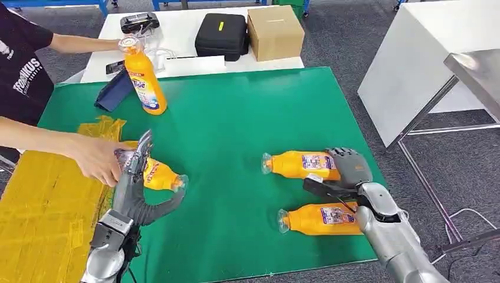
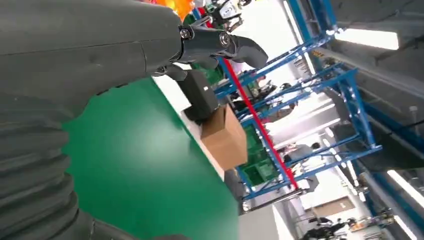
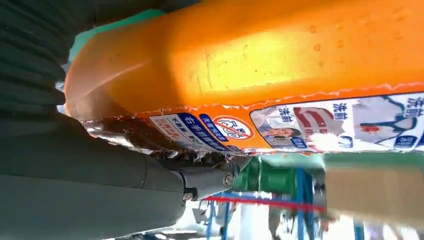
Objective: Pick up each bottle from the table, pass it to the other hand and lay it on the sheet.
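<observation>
The left hand (image 1: 137, 177) fingers are open at 1 orange bottle (image 1: 160, 175) beside a person's hand (image 1: 97, 159). The right hand (image 1: 348, 171) fingers wrap the far-right bottle (image 1: 301, 164).

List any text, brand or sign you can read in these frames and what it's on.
"Tide": upright bottle, held by a person.
Red circle-and-slash sign: label of the bottle at the right hand; its Chinese print is blurred.
White lettering on the person's shirt: partly readable, ending in "KUS".
Labels on the lying bottles: too small.
</observation>
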Controlling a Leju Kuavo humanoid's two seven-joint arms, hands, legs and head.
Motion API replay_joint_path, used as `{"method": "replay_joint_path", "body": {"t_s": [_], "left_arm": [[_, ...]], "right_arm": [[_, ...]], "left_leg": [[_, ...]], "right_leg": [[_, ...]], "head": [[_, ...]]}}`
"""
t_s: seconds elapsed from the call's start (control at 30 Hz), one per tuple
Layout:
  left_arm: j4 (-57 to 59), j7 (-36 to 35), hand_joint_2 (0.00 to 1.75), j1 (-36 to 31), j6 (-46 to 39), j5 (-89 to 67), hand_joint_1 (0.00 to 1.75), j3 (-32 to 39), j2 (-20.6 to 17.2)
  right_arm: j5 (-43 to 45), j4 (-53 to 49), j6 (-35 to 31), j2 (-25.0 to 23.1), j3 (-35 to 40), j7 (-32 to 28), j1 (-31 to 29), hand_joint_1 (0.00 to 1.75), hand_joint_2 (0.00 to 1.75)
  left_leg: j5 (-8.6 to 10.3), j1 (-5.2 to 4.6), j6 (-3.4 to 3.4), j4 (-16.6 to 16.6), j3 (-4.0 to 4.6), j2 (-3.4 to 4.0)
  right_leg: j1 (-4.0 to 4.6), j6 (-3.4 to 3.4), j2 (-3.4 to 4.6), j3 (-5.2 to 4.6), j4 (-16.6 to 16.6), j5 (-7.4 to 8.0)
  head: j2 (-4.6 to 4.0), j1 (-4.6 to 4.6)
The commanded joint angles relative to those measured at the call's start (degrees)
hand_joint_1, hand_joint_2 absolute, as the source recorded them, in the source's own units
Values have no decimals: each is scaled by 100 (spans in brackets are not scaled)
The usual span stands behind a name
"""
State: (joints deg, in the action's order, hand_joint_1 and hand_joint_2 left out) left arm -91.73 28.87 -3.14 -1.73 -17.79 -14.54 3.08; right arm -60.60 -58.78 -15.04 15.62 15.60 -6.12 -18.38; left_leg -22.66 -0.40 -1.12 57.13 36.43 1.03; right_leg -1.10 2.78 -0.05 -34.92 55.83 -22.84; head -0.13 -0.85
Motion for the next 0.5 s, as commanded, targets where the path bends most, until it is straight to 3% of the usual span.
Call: {"method": "replay_joint_path", "body": {"t_s": [0.03, 0.1, 0.33, 0.5], "left_arm": [[438, -203, 175, -213, 59, -158, 0, -411, -99], [492, -241, 175, -266, 55, -185, 0, -513, -132], [503, -253, 175, -285, 54, -191, 0, -548, -147], [704, -299, 175, -437, 65, -133, 0, -658, -158]], "right_arm": [[774, -1399, -564, -1132, -742, -220, 171, 175, 175], [1346, -1663, -593, -1338, -841, -450, 240, 175, 175], [1550, -1717, -556, -1382, -848, -544, 275, 175, 175], [3344, -1776, 679, -1709, -670, -1012, 314, 175, 175]], "left_leg": [[-21, 12, 16, 5, -34, 9], [-17, 11, 14, 6, -27, 2], [-14, 15, 11, 4, -28, -11], [-18, 16, 15, 6, -34, -10]], "right_leg": [[11, -19, 16, 29, 4, -14], [12, -17, 8, 23, 5, -13], [16, -15, -5, 30, -1, -14], [16, -19, -3, 35, 4, -19]], "head": [[0, 0], [0, 0], [0, 0], [0, 0]]}}
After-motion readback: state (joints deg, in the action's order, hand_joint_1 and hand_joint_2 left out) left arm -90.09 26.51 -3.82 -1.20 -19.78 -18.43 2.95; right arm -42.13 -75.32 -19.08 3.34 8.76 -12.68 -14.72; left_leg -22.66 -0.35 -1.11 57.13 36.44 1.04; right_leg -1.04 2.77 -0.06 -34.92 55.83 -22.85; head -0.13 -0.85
